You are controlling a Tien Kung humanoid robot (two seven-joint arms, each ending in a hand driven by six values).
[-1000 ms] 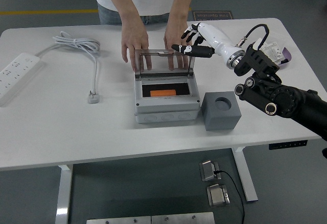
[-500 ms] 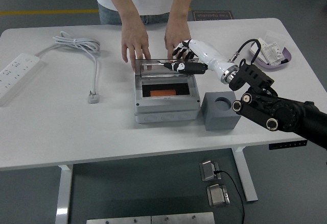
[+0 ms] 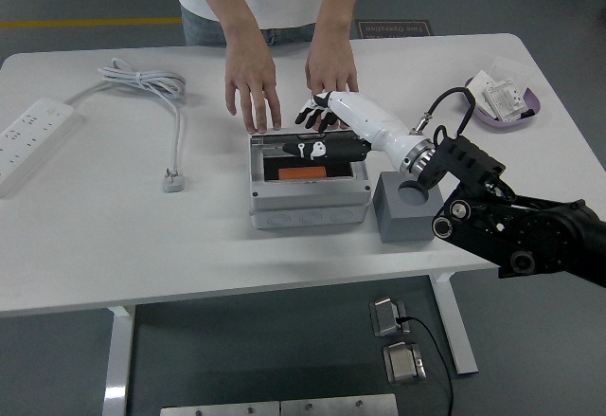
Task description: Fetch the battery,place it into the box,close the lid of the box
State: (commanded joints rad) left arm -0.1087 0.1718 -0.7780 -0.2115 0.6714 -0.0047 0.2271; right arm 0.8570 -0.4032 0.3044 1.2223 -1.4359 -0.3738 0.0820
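The right arm, black and jointed at the forearm with a white wrist shell, enters from the lower right and extends toward the upper left. Its white-and-black five-fingered right hand is held on its side with the fingers curled down and the thumb extended forward. At the far side, the person's two hands rest palm down with spread fingers.

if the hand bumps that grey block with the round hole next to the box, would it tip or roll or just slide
Probably just slide. The grey block is a squat cube with flat faces resting flush on the table, so rolling seems unlikely and tipping would take a high, hard push. It looks solid apart from its round recess, so possibly heavy for its size. The right hand is over the box beside it.
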